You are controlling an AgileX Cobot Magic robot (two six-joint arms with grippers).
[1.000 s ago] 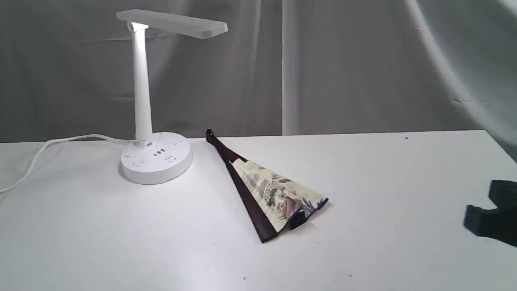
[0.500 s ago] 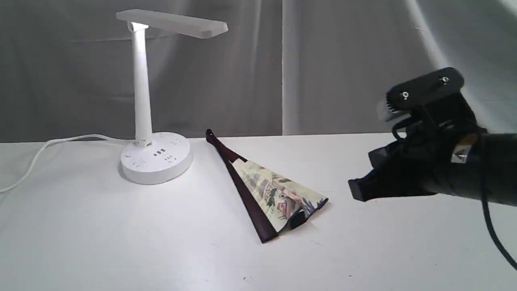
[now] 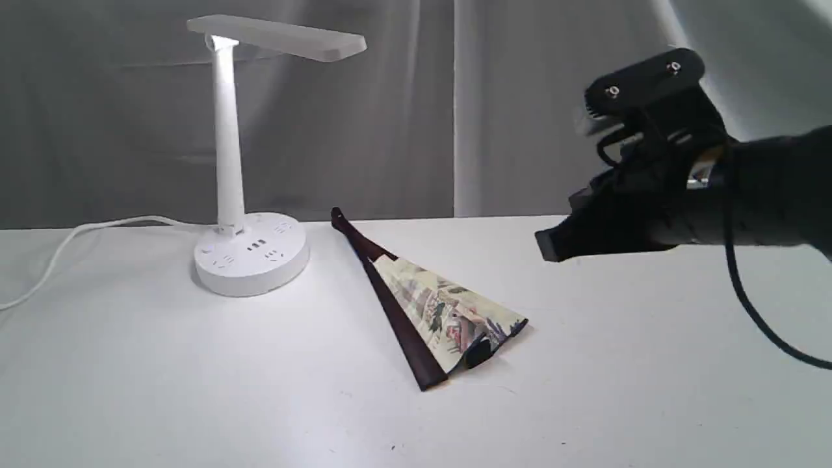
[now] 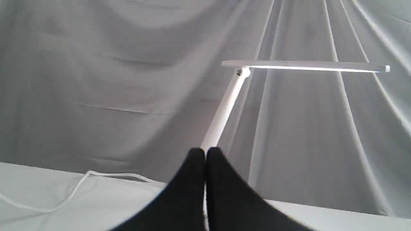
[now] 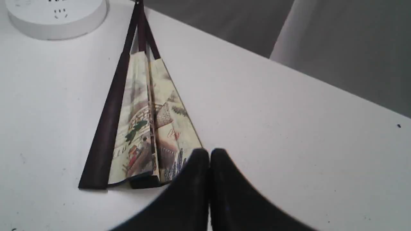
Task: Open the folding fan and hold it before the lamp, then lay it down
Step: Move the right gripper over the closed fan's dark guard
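cream folding fan (image 3: 448,318) part-open on table (image 3: 650,403); right pincer (image 3: 547,247) closed, aloft.

The folding fan (image 5: 141,128) lay flat on the white table (image 5: 289,134), only partly spread. A few cream pleats painted with houses and trees showed between its dark maroon guards, which met at the pivot. Just past that pivot end stood the round white base of the lamp (image 5: 57,19), close to the fan but apart from it. Near the fan's wide end was the right gripper (image 5: 209,155), its two black fingers pressed together with nothing between them. Well beyond the fan, past the table's edge, hung a grey cloth (image 5: 337,48).
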